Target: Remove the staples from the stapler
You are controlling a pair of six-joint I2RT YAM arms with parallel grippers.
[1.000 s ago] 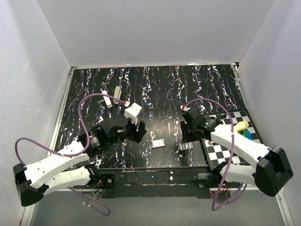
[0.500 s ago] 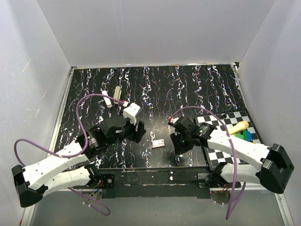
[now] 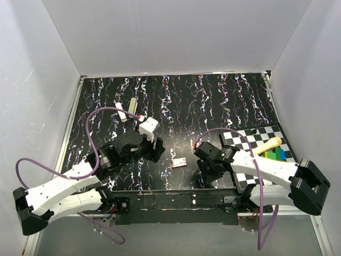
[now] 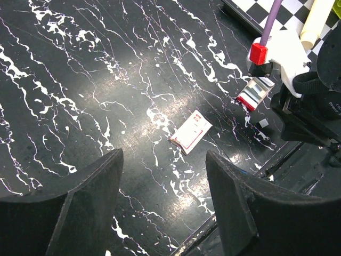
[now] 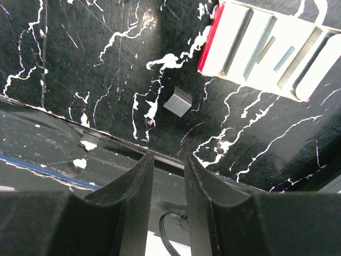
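My left claw [image 4: 164, 156] is spread wide, with nothing between its fingers. It hangs above the black marbled table [image 3: 213, 101], and a small flat white-and-red card [image 4: 191, 132] lies on the surface ahead of it. My right claw [image 5: 169, 156] hangs low over the near edge of the table. Its fingers stand close together, with a narrow gap between them and nothing in it. A small grey square [image 5: 177, 101] lies on the table just beyond its tips, and a white ribbed piece with a red edge [image 5: 261, 50] lies to the right of the square. The stapler [image 3: 121, 111] lies flat at the far left of the table, beyond my left arm. It is just beside a pale stick [image 3: 131, 103] and well apart from both claws. A checkered board [image 3: 250, 140] lies at the right side, partly under my right arm.
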